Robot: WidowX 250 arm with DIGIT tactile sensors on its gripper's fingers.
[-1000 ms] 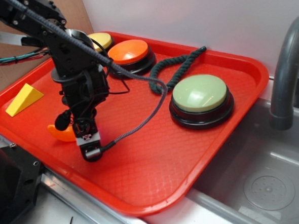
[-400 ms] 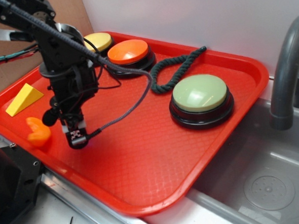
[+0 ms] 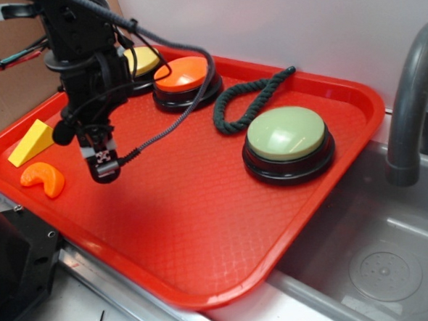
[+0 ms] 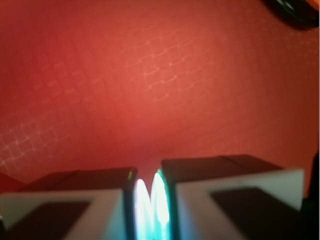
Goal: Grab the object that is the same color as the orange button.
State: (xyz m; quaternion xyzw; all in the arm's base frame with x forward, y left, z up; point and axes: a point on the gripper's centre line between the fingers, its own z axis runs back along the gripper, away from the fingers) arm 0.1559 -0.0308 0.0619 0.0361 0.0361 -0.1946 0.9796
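While the outside view gives us the whole red tray (image 3: pixel 204 234), the wrist view shows only a blurred stretch of its textured floor (image 4: pixel 165 85) below our two fingers (image 4: pixel 75 205) and, in the top right corner, a bit of the orange button. From the wrist we see those fingers drawn nearly together, with only a thin bright slit between them and nothing in it. From outside, our gripper (image 3: pixel 103 166) hangs above the left part of the tray, pointing down, empty, and its finger gap is too small there for us to judge.

Only the outside view shows the orange crescent (image 3: pixel 43 177). It lies on the tray floor near the left front rim, just to the left of our gripper and apart from it. A yellow wedge (image 3: pixel 30 142) sits just behind the crescent.

Toward the back of the tray stands the orange button (image 3: pixel 186 81), with a yellow button (image 3: pixel 142 61) beside it, partly hidden by our arm. A dark green rope (image 3: pixel 250 100) curls between the orange button and the large green button (image 3: pixel 288 142) on the right. Beyond the tray's right rim we see a grey sink (image 3: pixel 380 259) and a faucet (image 3: pixel 410 105).
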